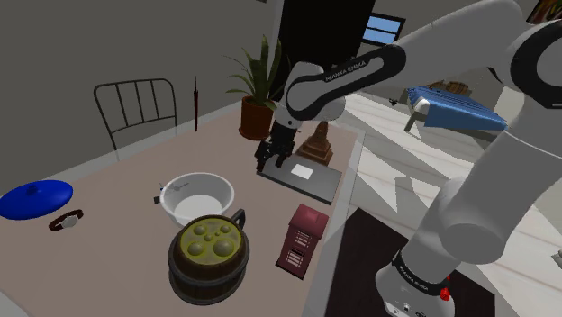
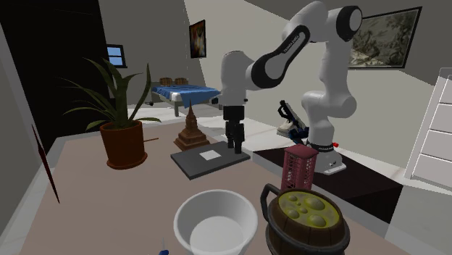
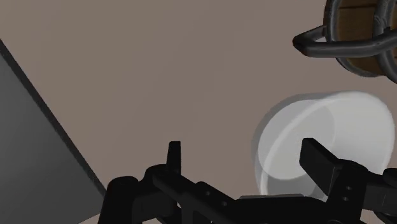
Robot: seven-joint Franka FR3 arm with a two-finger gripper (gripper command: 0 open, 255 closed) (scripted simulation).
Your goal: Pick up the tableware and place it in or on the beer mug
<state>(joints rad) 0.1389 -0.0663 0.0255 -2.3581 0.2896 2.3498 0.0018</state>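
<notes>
My black gripper (image 1: pixel 273 155) hangs empty, fingers apart, while the round white bowl (image 1: pixel 200 196) sits off-centre toward the shoulder view's lower left, just beside the banded wooden barrel-shaped beer mug (image 1: pixel 209 257).

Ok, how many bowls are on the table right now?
1: the white bowl, right beside the barrel-shaped beer mug near the middle of the table. The arm may hide a small patch behind it.
</notes>
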